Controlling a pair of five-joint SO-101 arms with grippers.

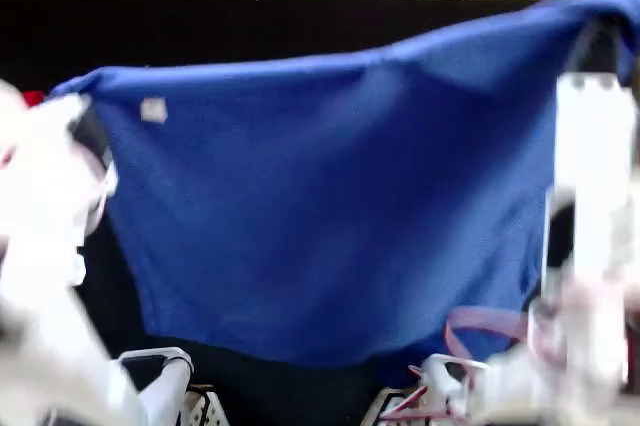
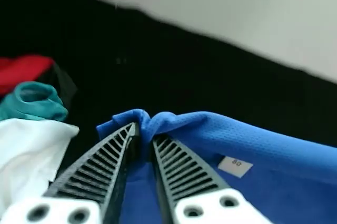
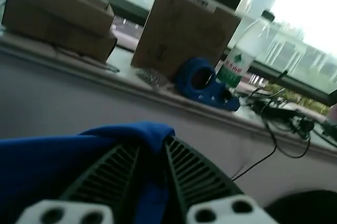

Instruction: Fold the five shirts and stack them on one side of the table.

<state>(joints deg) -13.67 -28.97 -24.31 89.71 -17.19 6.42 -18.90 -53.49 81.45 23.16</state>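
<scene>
While the blue shirt (image 1: pixel 330 216) hangs spread wide above the black bench (image 1: pixel 300 16), the left tool (image 2: pixel 144 132) pinches one upper corner and the right tool (image 3: pixel 154 145) pinches the other, each with its jaws closed on cloth.

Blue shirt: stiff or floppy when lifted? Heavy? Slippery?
Likely floppy: the blue shirt hangs as a sagging sheet between the left gripper and right gripper. Probably light: pinched corners alone carry it. Its mesh weave may resist slipping.
</scene>
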